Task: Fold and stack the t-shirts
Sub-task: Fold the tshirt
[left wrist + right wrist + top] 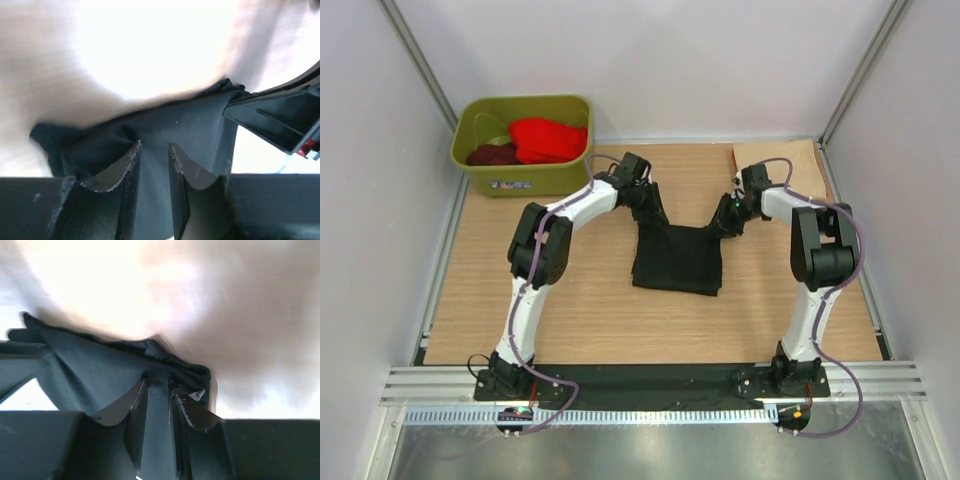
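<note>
Olive-green plastic tub [525, 180] at the wooden table's [570, 310] far left corner holds a red cloth t-shirt [550, 138] and a maroon one [492, 154]. My left jaws grip one raised upper corner of the black cloth t-shirt [677, 260], which is mid-table; my right jaws pinch the other. A beige cloth t-shirt [798, 160] lies flat, far right.

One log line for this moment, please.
left gripper: pinching black t-shirt, far-left corner | right gripper: pinching its far-right corner | near part on table | red t-shirt, maroon t-shirt: in tub
</note>
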`<state>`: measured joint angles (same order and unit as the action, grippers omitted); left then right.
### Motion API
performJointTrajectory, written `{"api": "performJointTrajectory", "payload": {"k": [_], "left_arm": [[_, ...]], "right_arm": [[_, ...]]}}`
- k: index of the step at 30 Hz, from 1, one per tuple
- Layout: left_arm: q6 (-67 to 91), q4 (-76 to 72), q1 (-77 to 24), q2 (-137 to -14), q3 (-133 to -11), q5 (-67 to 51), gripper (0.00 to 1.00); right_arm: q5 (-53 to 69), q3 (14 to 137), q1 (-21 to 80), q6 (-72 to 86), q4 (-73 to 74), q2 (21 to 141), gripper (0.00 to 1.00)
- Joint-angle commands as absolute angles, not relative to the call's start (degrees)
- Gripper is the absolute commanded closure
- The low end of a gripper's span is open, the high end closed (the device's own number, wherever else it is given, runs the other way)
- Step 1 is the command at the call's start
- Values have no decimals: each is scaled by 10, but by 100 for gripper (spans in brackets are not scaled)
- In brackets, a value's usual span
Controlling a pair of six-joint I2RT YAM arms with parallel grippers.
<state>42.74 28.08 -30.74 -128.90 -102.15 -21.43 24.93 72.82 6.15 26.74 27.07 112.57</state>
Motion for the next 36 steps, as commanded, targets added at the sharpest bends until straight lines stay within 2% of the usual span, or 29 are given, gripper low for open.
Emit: {"api": "performJointTrajectory", "payload": {"k": [1, 6, 9, 12, 14, 18, 20, 22, 26, 31, 34, 36], "left_arm": [[403, 281, -296, -1320, -1067, -181, 72], [396, 251, -295, -1331, -1069, -173, 73], [392, 264, -295, -1312, -1099, -169, 72], [381, 324, -294, -1276, -1188, -171, 67], [382, 325, -294, -1247, -1182, -165, 65], [394, 288, -294, -1195, -1101, -160, 64], [408, 256, -294, -1198, -1044, -193, 66], [410, 231, -294, -1210, -1022, -220, 69], [403, 183, -290, -1262, -998, -239, 69], [400, 162, -267, -1352, -1071, -254, 69], [404, 156, -254, -1383, -1119, -269, 70], [407, 164, -250, -1377, -1144, -277, 70]], "right_arm": [[284, 776, 59, 270, 204, 1155, 69], [292, 768, 57, 287, 175, 1168, 63], [294, 794, 53, 282, 206, 1160, 61], [322, 843, 44, 294, 283, 1135, 66], [356, 846, 41, 294, 307, 1107, 66], [452, 749, 44, 306, 273, 1056, 94], [505, 669, 46, 324, 232, 1041, 99], [513, 629, 47, 316, 229, 1020, 99], [537, 537, 47, 320, 151, 1006, 99], [511, 491, 44, 322, 99, 1062, 99], [500, 461, 45, 389, 20, 1029, 99], [480, 485, 45, 372, 76, 1003, 99]]}}
